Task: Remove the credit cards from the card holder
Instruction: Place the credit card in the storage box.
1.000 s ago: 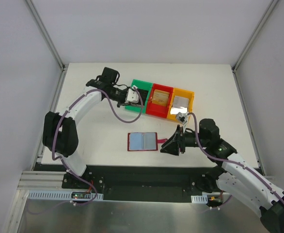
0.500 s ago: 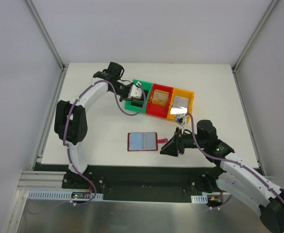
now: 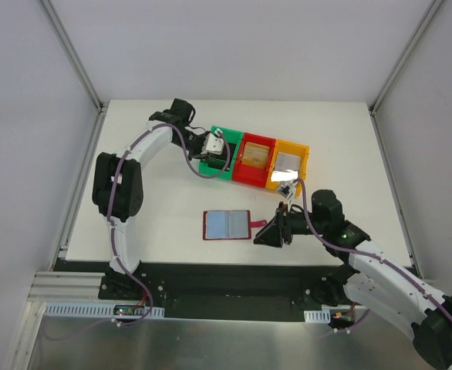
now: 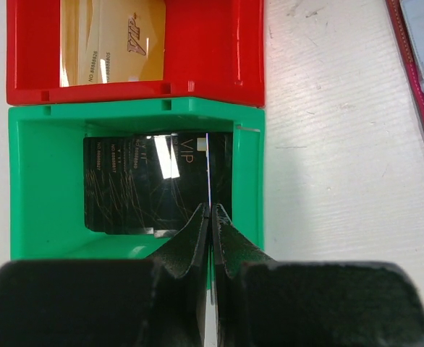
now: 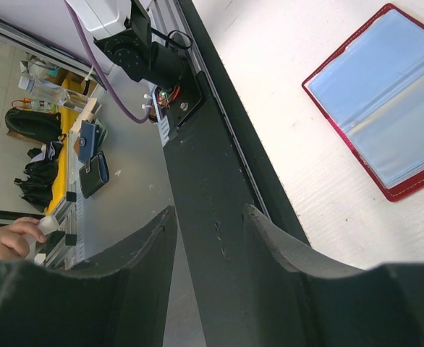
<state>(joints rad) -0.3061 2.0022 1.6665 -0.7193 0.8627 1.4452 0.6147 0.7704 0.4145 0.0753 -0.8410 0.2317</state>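
Note:
The card holder (image 3: 226, 224) lies open on the table, red with blue-grey pockets, its red tab (image 3: 259, 224) pointing right; its pockets look bare. My left gripper (image 3: 214, 148) (image 4: 210, 208) hangs over the green bin (image 3: 217, 163) (image 4: 45, 181), shut on a thin credit card (image 4: 208, 166) seen edge-on. A black card (image 4: 140, 184) lies in that bin. My right gripper (image 3: 268, 233) (image 5: 208, 217) stands open just right of the tab, with nothing between its fingers. The card holder (image 5: 386, 108) is at the upper right of the right wrist view.
The red bin (image 3: 244, 171) (image 4: 212, 50) holds a tan-gold card (image 3: 255, 154) (image 4: 111, 40). The orange bin (image 3: 306, 158) holds a silvery card (image 3: 288, 162). The three bins stand in a row behind the card holder. The table's black front rail (image 5: 212, 166) runs under my right gripper.
My left arm has folded in and carried its shut gripper a little right, over the green bin. The right gripper has narrowed slightly and barely moved.

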